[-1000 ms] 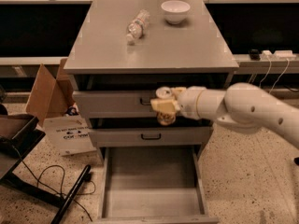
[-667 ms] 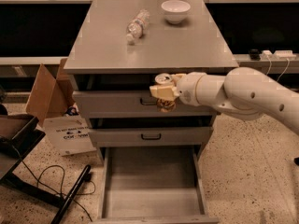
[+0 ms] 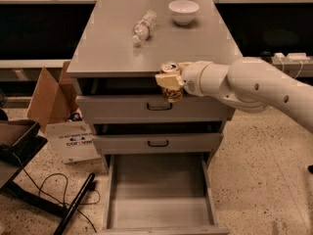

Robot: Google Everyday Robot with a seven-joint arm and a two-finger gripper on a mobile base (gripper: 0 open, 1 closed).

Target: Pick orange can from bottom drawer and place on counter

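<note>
My gripper (image 3: 169, 82) is shut on the orange can (image 3: 171, 86), an orange-brown speckled can with a silver top. It holds the can upright in the air at the front edge of the counter (image 3: 107, 48), in front of the top drawer. My white arm reaches in from the right. The bottom drawer (image 3: 159, 202) is pulled fully open below, and its grey floor holds nothing.
A clear plastic water bottle (image 3: 143, 27) lies on its side on the counter, and a white bowl (image 3: 184, 11) stands at the back. The two upper drawers (image 3: 156, 143) are slightly open. An open cardboard box (image 3: 49, 99) and cables (image 3: 44, 190) lie on the floor at left.
My gripper has lifted the orange can from the level of the top drawer's handle up to the counter's front edge.
</note>
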